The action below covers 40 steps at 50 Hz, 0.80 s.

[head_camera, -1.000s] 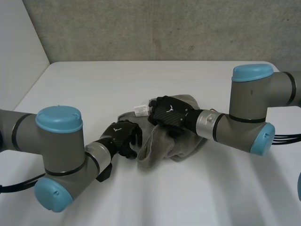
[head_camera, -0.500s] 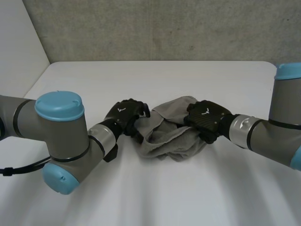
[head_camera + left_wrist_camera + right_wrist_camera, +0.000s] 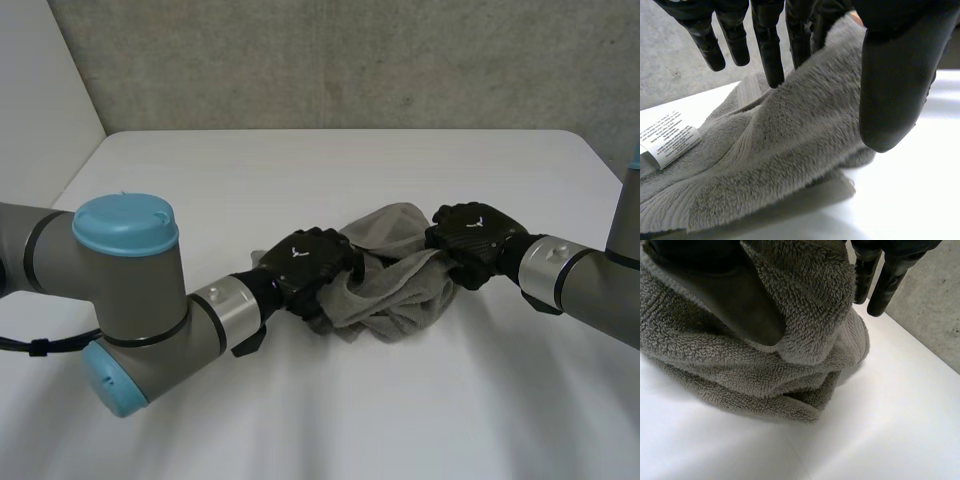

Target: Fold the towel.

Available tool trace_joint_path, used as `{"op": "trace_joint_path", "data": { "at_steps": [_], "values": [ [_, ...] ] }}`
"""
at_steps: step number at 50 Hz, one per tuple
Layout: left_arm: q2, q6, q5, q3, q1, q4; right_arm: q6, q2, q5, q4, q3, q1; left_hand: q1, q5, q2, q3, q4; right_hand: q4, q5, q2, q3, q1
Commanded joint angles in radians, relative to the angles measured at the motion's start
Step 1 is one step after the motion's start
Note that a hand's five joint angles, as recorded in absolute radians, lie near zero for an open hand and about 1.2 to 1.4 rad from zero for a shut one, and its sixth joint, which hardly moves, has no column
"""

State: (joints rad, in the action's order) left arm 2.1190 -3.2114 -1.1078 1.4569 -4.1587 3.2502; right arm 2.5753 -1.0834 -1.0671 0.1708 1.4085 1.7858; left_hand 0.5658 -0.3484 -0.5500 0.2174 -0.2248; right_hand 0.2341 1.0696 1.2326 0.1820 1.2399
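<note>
A grey towel (image 3: 395, 298) lies crumpled in the middle of the white table (image 3: 300, 170). My left hand (image 3: 300, 262) is at the towel's left edge. Its fingers (image 3: 767, 45) hang straight over the cloth (image 3: 780, 150), one tip touches it, and the thumb (image 3: 895, 85) stands in front of the fold. A white label (image 3: 667, 140) lies on the cloth beside that hand. My right hand (image 3: 475, 232) is at the towel's right edge. There the cloth (image 3: 740, 375) passes behind its thumb (image 3: 740, 300) and is pinched against the fingers (image 3: 885, 275).
Bare white tabletop lies all round the towel. A grey concrete wall (image 3: 350, 60) rises behind the table's far edge. Both forearms reach in low over the table from the near corners.
My right hand has drawn back to the right with the towel's edge and closed on it. My left hand has moved right onto the towel's left side and straightened its fingers.
</note>
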Motion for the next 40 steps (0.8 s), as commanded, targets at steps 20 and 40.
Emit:
{"op": "trace_joint_path", "data": {
  "at_steps": [20,40],
  "values": [
    [-0.027,-0.239,-0.087,-0.021,-0.037,-0.090,0.000,0.003,0.003,0.006,0.023,0.004,0.308,-0.351,-0.324,-0.043,0.050,-0.060,0.003,0.015,-0.007,0.008],
    [-0.017,-0.228,-0.129,-0.263,-0.074,0.011,-0.204,0.071,0.197,-0.057,-0.324,0.066,0.830,-0.873,-0.846,-0.043,0.050,-0.060,0.152,0.164,-0.007,0.156]
  ]
}}
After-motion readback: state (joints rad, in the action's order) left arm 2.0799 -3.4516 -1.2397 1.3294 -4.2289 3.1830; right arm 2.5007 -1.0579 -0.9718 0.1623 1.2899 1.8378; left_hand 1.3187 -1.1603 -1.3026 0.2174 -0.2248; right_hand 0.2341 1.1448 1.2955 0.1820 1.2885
